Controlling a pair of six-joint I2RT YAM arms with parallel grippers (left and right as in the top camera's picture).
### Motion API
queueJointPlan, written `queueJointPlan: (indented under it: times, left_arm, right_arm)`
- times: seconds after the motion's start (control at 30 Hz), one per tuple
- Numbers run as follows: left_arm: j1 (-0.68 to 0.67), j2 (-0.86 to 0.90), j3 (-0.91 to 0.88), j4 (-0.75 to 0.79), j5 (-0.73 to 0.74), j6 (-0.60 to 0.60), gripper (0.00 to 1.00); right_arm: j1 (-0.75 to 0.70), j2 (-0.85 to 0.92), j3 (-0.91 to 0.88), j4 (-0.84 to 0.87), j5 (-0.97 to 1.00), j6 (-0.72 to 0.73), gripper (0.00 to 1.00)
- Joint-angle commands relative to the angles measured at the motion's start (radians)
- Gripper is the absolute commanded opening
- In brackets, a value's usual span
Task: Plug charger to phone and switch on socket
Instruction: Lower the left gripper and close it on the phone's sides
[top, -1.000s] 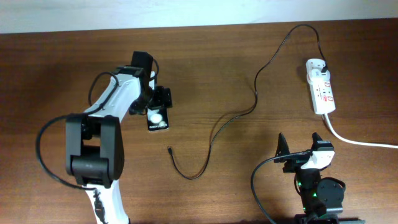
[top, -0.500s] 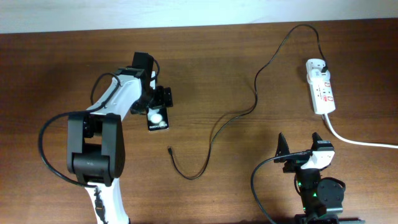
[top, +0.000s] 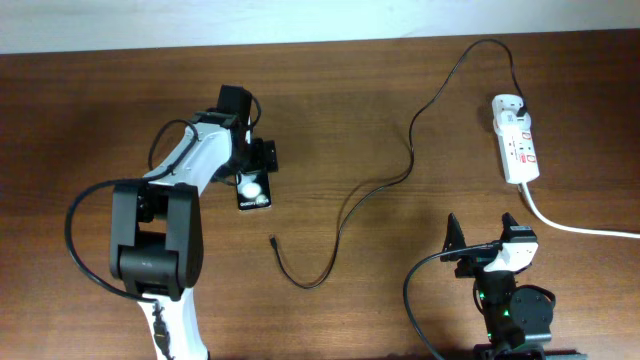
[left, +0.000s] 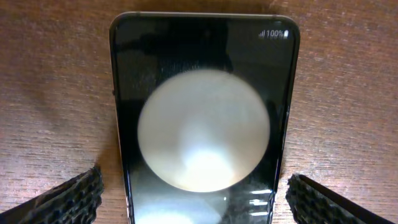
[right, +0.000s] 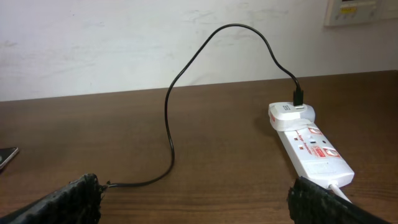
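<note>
The black phone (top: 253, 190) lies flat on the table left of centre; it fills the left wrist view (left: 204, 74) with a large white reflection on its screen. My left gripper (top: 254, 166) hangs open right over the phone, one finger on each side with a gap to its edges. The black charger cable (top: 400, 180) runs from its plug in the white socket (top: 516, 150) across the table to a free connector tip (top: 274, 240) below the phone. My right gripper (top: 483, 238) is open and empty at the front right. The socket (right: 311, 146) and cable (right: 169, 124) show in the right wrist view.
The socket's thick white cord (top: 575, 226) runs off the right edge. A white wall stands beyond the table's far edge (right: 124, 37). The left arm's body (top: 155, 250) stretches along the left side.
The left arm has shifted slightly to the right over the phone. The right arm, cable and socket have not moved.
</note>
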Motion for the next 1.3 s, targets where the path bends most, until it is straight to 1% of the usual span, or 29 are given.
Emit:
queueJointPlan:
  times: [0.0,0.1,0.3,0.37,0.4,0.43,0.47,0.5,0.53,0.6,0.7,0.73,0.77,0.8,0.87,0.97,1.13,1.2,1.27]
  left_arm:
    - [0.001,0.012,-0.031,0.029,0.006,-0.013,0.99]
    - [-0.005,0.012,-0.034,0.005,0.002,-0.014,0.99]
    - [-0.005,0.012,-0.076,0.011,-0.01,-0.014,1.0]
    - [-0.005,0.012,-0.083,0.013,-0.039,-0.014,0.98]
    - [-0.005,0.012,-0.083,0.013,-0.039,-0.014,0.96]
    - [-0.005,0.012,-0.084,0.013,-0.039,-0.014,0.79]
    - [-0.005,0.012,-0.084,0.013,-0.038,-0.014,0.71]
    - [-0.005,0.012,-0.084,0.013,-0.039,-0.019,0.69]
    - [-0.005,0.012,-0.084,0.013,-0.037,-0.044,0.7]
    - [-0.009,0.012,-0.084,0.013,-0.024,-0.059,0.72]
    - [-0.031,0.012,-0.084,0.008,-0.023,-0.059,0.8]
    - [-0.046,0.012,-0.084,0.004,-0.024,-0.058,0.9]
    - [-0.061,0.012,-0.084,-0.003,-0.024,-0.058,0.94]
    - [-0.078,0.012,-0.084,-0.018,-0.032,-0.058,0.97]
    - [-0.096,0.012,-0.084,-0.041,-0.048,-0.058,1.0]
    - [-0.102,0.012,-0.087,-0.075,-0.054,-0.058,0.99]
    - [-0.102,0.012,-0.087,-0.074,-0.05,-0.058,1.0]
    - [-0.105,0.012,-0.087,-0.066,-0.051,-0.047,0.99]
    - [-0.114,0.012,-0.087,-0.055,-0.05,0.002,0.92]
  right_arm:
    - [0.007,-0.004,-0.005,-0.006,0.008,0.003,0.99]
    - [0.007,-0.004,-0.005,-0.006,0.008,0.003,0.99]
    - [0.007,-0.004,-0.005,-0.006,0.008,0.003,0.99]
    - [0.007,-0.004,-0.005,-0.006,0.008,0.003,0.99]
    - [0.007,-0.004,-0.005,-0.006,0.008,0.003,0.99]
    - [0.007,-0.004,-0.005,-0.006,0.008,0.003,0.99]
    - [0.007,-0.004,-0.005,-0.006,0.008,0.003,0.99]
    - [0.007,-0.004,-0.005,-0.006,0.008,0.003,0.99]
    - [0.007,-0.004,-0.005,-0.006,0.008,0.003,0.99]
    - [0.007,-0.004,-0.005,-0.006,0.008,0.003,0.99]
    - [0.007,-0.004,-0.005,-0.006,0.008,0.003,0.99]
    - [0.007,-0.004,-0.005,-0.006,0.008,0.003,0.99]
    - [0.007,-0.004,-0.005,-0.006,0.008,0.003,0.99]
    - [0.007,-0.004,-0.005,-0.006,0.008,0.003,0.99]
    - [0.007,-0.004,-0.005,-0.006,0.008,0.003,0.99]
    - [0.007,-0.004,-0.005,-0.006,0.008,0.003,0.99]
    - [0.007,-0.004,-0.005,-0.006,0.008,0.003,0.99]
    - [0.007,-0.004,-0.005,-0.006,0.008,0.003,0.99]
    - [0.007,-0.004,-0.005,-0.006,0.008,0.003,0.99]
